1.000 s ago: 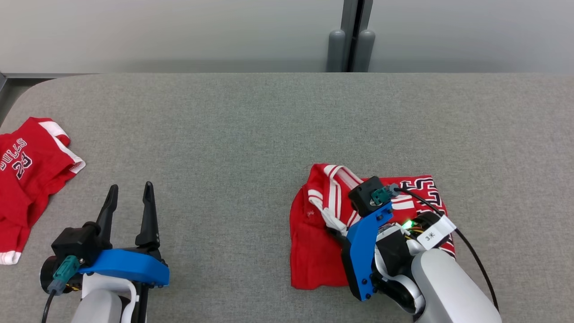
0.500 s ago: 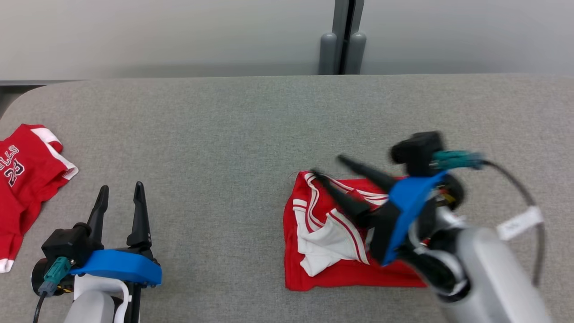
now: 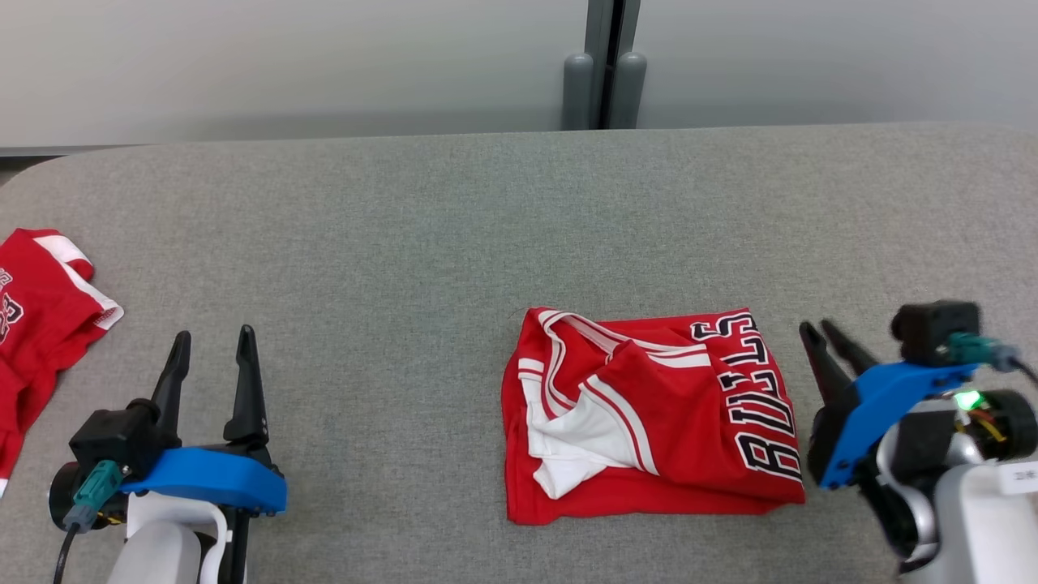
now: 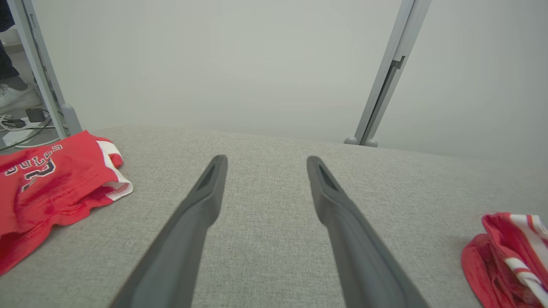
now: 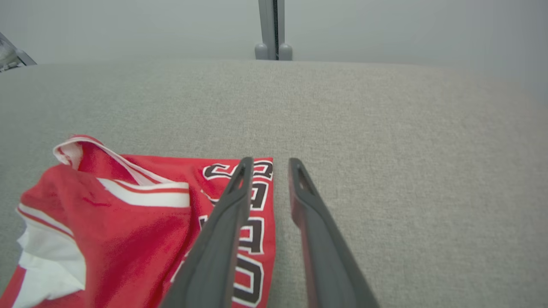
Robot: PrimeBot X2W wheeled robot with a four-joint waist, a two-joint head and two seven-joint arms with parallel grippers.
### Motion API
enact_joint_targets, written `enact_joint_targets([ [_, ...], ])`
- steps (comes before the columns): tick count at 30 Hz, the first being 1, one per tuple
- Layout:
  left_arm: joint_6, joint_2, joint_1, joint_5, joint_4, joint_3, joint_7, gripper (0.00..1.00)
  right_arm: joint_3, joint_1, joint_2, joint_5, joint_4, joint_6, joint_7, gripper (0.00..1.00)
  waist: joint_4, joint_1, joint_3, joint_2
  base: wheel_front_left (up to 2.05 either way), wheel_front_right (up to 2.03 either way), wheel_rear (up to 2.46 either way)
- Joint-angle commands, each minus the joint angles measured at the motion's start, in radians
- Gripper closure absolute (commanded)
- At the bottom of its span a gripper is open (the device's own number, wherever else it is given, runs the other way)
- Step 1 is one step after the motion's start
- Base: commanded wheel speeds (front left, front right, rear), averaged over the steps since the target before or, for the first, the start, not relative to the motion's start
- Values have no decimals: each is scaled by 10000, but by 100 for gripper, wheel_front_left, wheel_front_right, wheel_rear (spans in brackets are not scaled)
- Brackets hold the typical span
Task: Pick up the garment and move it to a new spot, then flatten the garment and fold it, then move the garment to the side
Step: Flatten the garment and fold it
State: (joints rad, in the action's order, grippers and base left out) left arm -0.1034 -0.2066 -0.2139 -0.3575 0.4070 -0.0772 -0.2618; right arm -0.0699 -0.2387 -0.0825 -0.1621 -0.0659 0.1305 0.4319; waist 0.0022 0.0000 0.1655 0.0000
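While the folded red garment [image 3: 649,414] lies on the grey table [image 3: 389,227], right of centre, the right gripper [image 3: 815,328] sits just beside its right edge. Can't tell if it touches the cloth. Its fingers are a narrow gap apart, nothing between them. Left gripper [image 3: 214,334] is low at the left, fingers spread wide, empty, well apart from the garment. BULLS lettering faces up along the garment's right side, white trim bunched at its left. Second red jersey [image 3: 40,324] crumpled at the table's left edge.

garment [image 3: 649,422] centre-right on table [image 3: 405,243] | second garment [image 3: 32,324] far left edge
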Motion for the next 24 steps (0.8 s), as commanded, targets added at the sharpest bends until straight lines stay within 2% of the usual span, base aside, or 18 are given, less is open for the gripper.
enact_joint_targets([
  [1,-20,-50,-214,56,-10,-14,-43,0,192,9,92,232,-479,5,-188,100,-5,0,28,0,0,0,0],
  [4,-31,-69,-256,47,47,-60,-43,0,721,-238,196,367,-1458,5,-410,100,6,0,59,0,0,0,0],
  [10,-61,-115,-304,30,111,-114,-45,0,2391,-414,306,-380,-2617,5,-515,100,11,0,29,0,0,0,0],
  [17,-28,-171,-183,-39,122,-41,-44,0,5041,149,198,-1699,-1886,5,365,100,-40,0,-28,0,0,0,0],
  [18,-17,-186,-155,-68,102,-11,-44,0,5833,357,102,-2012,-1608,5,663,100,-66,0,-20,0,0,0,0],
  [19,-15,-183,-160,-74,98,-5,-44,0,6183,427,68,-2189,-1459,5,771,100,-70,0,-14,0,0,0,0],
  [21,-17,-173,-194,-88,94,-12,-44,0,6743,503,-75,-2434,-1237,5,958,100,-69,0,-9,0,0,0,0],
  [24,-22,-171,-217,-94,88,-12,-44,0,7032,571,-162,-2659,-1043,5,987,100,-70,0,-14,0,0,0,0],
])
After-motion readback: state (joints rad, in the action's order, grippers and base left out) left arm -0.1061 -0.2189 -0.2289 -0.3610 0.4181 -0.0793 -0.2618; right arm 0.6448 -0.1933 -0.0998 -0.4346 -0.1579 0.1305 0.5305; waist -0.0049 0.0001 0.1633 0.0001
